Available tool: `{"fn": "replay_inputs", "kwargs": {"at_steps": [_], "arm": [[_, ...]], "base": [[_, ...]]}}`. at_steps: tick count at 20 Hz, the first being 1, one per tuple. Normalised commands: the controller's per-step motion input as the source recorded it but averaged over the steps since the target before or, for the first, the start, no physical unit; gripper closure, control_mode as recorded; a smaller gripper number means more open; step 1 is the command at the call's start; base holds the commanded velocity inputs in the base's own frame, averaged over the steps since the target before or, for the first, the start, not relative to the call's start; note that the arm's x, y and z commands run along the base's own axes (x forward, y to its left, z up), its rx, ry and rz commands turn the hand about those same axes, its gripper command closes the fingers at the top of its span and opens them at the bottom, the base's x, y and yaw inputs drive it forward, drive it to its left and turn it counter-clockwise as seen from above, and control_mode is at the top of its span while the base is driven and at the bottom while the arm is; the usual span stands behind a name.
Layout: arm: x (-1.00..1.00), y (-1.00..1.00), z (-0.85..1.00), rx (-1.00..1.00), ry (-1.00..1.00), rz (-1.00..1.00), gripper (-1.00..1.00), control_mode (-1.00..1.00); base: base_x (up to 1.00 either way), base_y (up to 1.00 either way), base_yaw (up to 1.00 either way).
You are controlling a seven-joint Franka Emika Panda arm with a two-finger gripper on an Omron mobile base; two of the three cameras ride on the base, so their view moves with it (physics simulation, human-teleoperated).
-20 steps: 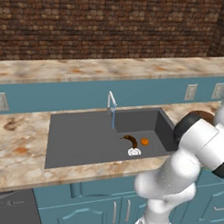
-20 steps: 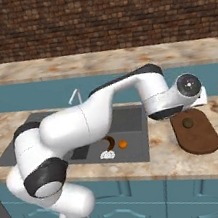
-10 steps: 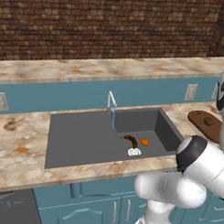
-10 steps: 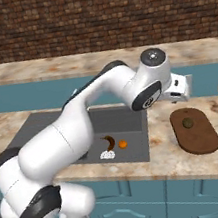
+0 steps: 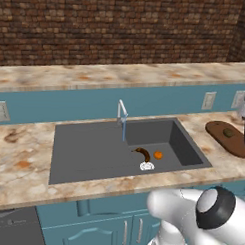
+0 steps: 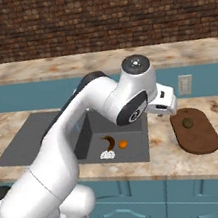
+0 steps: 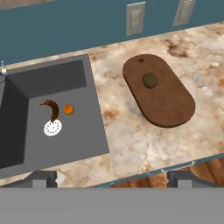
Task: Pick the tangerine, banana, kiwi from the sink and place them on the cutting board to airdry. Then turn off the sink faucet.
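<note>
One fruit of three, the kiwi [image 7: 150, 80], lies on the board [image 7: 175, 107]; the banana [image 7: 52, 108] and tangerine [image 7: 68, 109] wait by the sink [image 7: 65, 144] drain, faucet [image 5: 122, 112] running, as the empty gripper [image 7: 111, 177] hangs spread wide above the counter

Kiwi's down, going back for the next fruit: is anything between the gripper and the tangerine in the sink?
Nothing visible blocks it. In the hand view the open gripper looks down over the counter edge, and the tangerine lies uncovered on the sink floor. The banana lies right beside it, near the drain, so descend from the tangerine's free side.
</note>
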Motion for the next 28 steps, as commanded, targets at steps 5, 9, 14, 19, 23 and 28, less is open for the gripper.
{"fn": "replay_inputs", "kwargs": {"at_steps": [5, 9, 14, 19, 23, 28], "arm": [[-0.33, 0.96, 0.0, 0.04, 0.05, 0.0, -1.0, -1.0], [-0.45, 0.94, -0.03, -0.01, 0.01, 0.01, -1.0, -1.0], [-0.12, 0.73, -0.02, -0.05, -0.1, 0.13, -1.0, -1.0], [0.0, 0.56, 0.0, -0.04, -0.1, 0.13, -1.0, -1.0], [0.16, 0.47, 0.0, 0.0, -0.03, 0.17, -1.0, -1.0], [0.2, 0.52, -0.07, -0.06, -0.01, 0.15, -1.0, -1.0]], "base": [[0.0, 0.0, 0.0], [0.0, 0.0, 0.0], [0.0, 0.0, 0.0], [0.0, 0.0, 0.0], [0.0, 0.0, 0.0], [0.0, 0.0, 0.0]]}}
